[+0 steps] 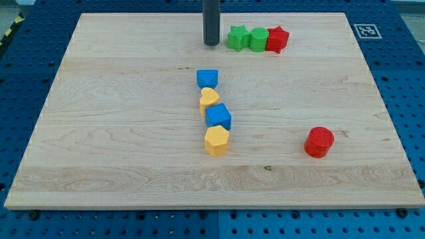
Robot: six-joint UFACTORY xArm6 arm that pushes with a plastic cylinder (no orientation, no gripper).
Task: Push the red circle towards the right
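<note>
The red circle [319, 141] lies alone on the wooden board at the view's lower right. My tip [212, 44] rests near the view's top centre, just left of the green star [237, 38], far up and left of the red circle. It touches no block.
A green star, a green block [258, 39] and a red star [277, 39] form a row at the top. A column in the middle holds a blue block [208, 79], a yellow heart [209, 100], a blue block [218, 117] and a yellow hexagon [216, 141]. The board's right edge [392, 126] is near the red circle.
</note>
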